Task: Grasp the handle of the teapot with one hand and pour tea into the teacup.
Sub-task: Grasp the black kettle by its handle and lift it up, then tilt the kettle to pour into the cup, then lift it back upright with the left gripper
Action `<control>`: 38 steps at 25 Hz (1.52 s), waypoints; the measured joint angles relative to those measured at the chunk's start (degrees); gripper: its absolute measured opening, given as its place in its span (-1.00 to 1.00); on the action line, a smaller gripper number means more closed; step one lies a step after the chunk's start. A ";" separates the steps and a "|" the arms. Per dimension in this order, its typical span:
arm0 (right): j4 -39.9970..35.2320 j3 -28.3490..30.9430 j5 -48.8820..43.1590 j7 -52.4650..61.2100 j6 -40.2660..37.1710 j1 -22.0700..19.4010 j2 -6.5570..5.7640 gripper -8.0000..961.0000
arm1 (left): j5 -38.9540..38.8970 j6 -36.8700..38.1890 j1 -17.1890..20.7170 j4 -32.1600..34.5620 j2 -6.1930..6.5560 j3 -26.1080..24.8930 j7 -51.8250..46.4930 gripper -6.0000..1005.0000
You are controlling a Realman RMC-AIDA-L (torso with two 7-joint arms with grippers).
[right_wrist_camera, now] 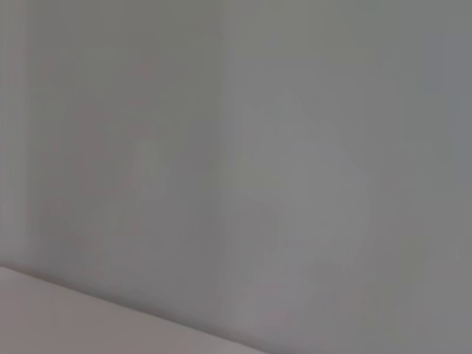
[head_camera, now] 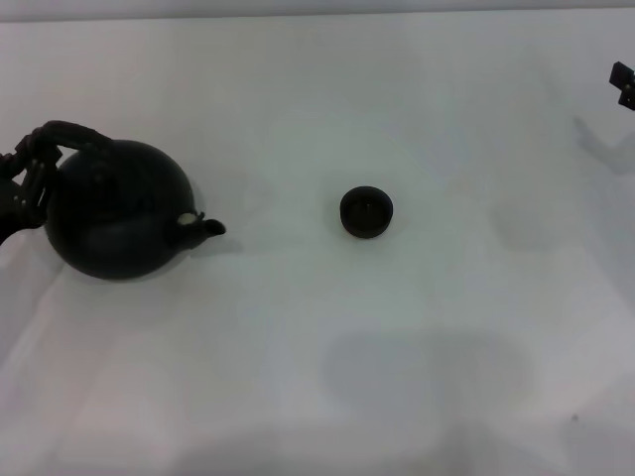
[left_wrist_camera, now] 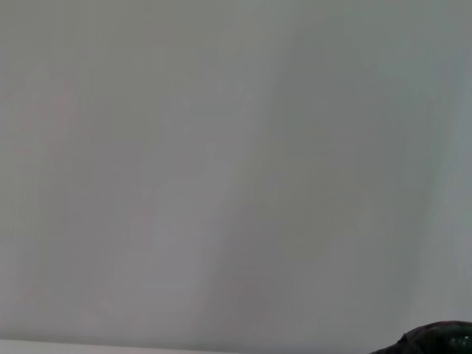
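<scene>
Bright, even light washes the white table (head_camera: 417,119) nearly flat in the head view. Soft grey shadows pool along the lower middle of the frame and beneath the teapot (head_camera: 119,213) at left, whose black surface shows almost no detail. Both wrist views are mostly plain grey, perhaps out of focus.

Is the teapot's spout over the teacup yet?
No, the teapot is at the table's left with its spout pointing toward the teacup, bare table between them.

Matte black teapot (head_camera: 114,213) and black teacup (head_camera: 366,212) on a white table (head_camera: 397,377).
</scene>
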 joint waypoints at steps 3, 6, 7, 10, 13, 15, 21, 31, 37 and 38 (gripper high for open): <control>-0.53 0.00 0.02 -0.24 0.15 0.04 0.00 0.81 | -0.33 -0.47 -0.34 0.18 0.04 0.00 -0.54 -0.42; -1.04 0.00 0.04 -0.88 0.14 0.14 0.00 0.81 | -0.46 -0.48 -0.62 0.53 0.06 0.00 -0.71 -0.52; -1.17 0.00 0.05 -1.04 0.10 0.22 0.00 0.81 | -0.46 -0.49 -0.80 0.55 0.05 0.00 -0.73 -0.55; -1.49 0.00 0.07 -1.18 0.10 0.46 0.05 0.81 | -0.43 -0.48 -1.26 0.58 0.04 0.13 -0.77 -0.66; -1.61 0.06 0.13 -1.21 0.10 0.56 0.08 0.81 | -0.08 -0.49 -1.93 0.61 0.10 0.36 -0.78 -0.66; -1.62 0.07 0.14 -1.26 0.06 0.61 0.08 0.81 | 0.01 -0.61 -2.42 0.61 0.11 0.42 -0.91 -0.66; -1.71 0.07 0.14 -1.30 0.00 0.69 0.09 0.81 | 2.70 -2.21 -4.59 3.31 0.33 0.52 -5.28 -0.66; -1.97 -0.07 0.97 -1.40 0.05 0.88 0.17 0.81 | 14.78 -17.76 -4.33 26.82 -0.20 9.81 -26.08 -0.66; -3.01 -0.09 1.71 -2.35 0.20 1.24 0.24 0.81 | 22.38 -23.21 -4.77 37.36 -0.03 15.49 -36.70 -0.67; -3.15 -0.09 1.75 -2.48 0.22 1.30 0.26 0.81 | 24.66 -23.44 -5.06 38.91 -0.11 15.79 -38.85 -0.67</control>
